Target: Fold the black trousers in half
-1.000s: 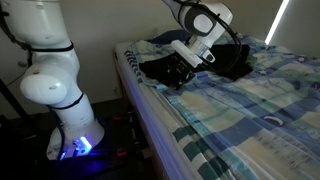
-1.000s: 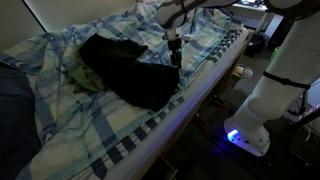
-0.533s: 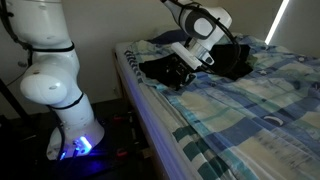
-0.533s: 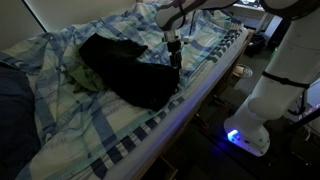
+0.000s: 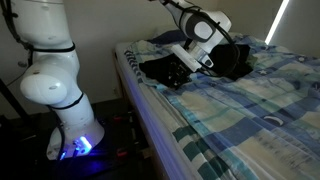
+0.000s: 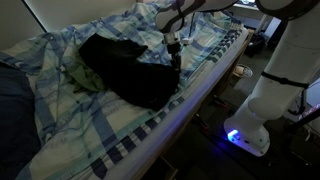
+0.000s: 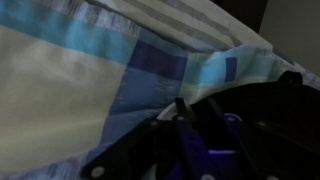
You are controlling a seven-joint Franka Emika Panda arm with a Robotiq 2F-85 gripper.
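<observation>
At the bed [image 6: 190, 98] edge on the right, my gripper [image 6: 175, 63] hangs over the end of the black trousers [image 6: 125, 70], which run leftward from it; whether it pinches cloth I cannot tell.

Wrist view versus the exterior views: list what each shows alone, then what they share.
Wrist view only: the plaid bedsheet close up, with a raised fold. Exterior views only: a green cloth beside the black trousers, the robot's white base, and the gripper at the trousers' edge. Shared: the bedsheet, the black trousers and dark gripper parts.
</observation>
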